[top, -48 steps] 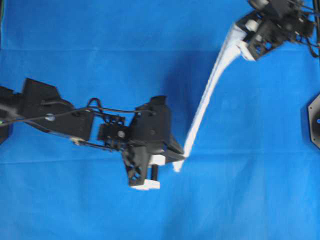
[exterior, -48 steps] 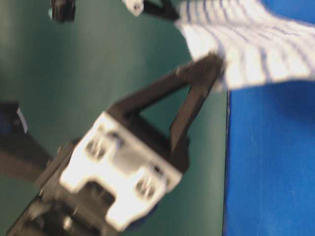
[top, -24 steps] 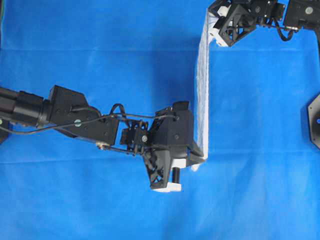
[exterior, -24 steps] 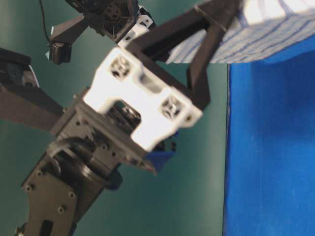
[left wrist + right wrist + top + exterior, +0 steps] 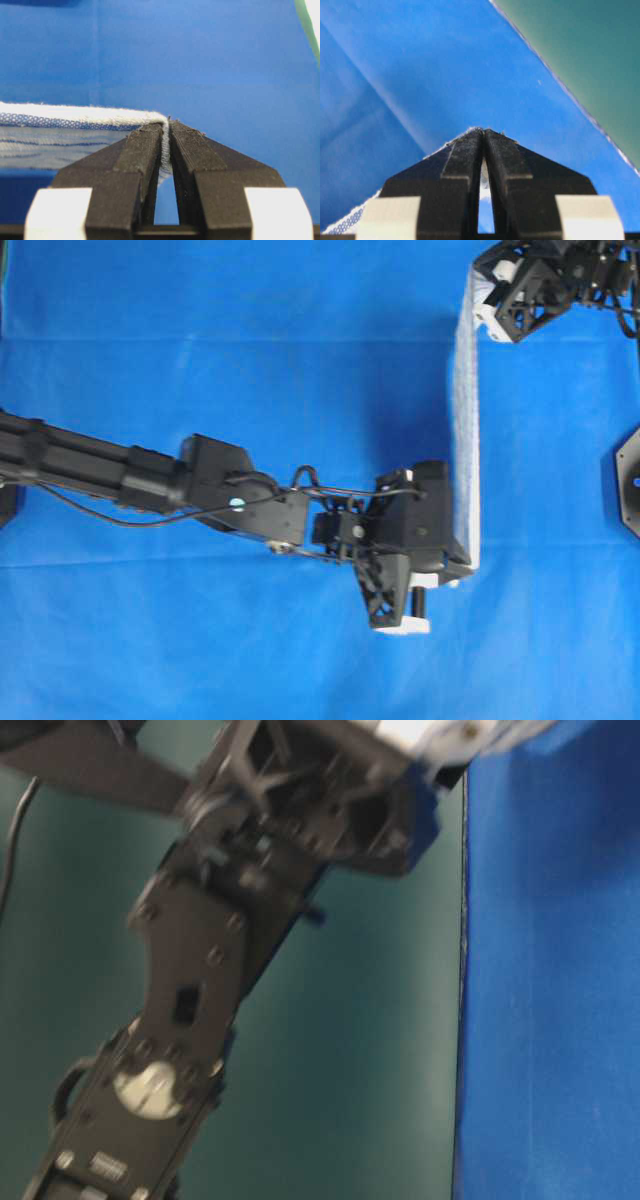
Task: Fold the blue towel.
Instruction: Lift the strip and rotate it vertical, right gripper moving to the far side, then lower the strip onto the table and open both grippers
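Towel (image 5: 465, 430) hangs taut above the desk (image 5: 250, 360), pinched by left gripper (image 5: 166, 145) and right gripper (image 5: 483, 136); both should travel level, fingers clamped.

Table under plain blue sheet (image 5: 250, 360)

Blue towel (image 5: 465, 430), white, blue-striped, stretched taut, raised edge-on
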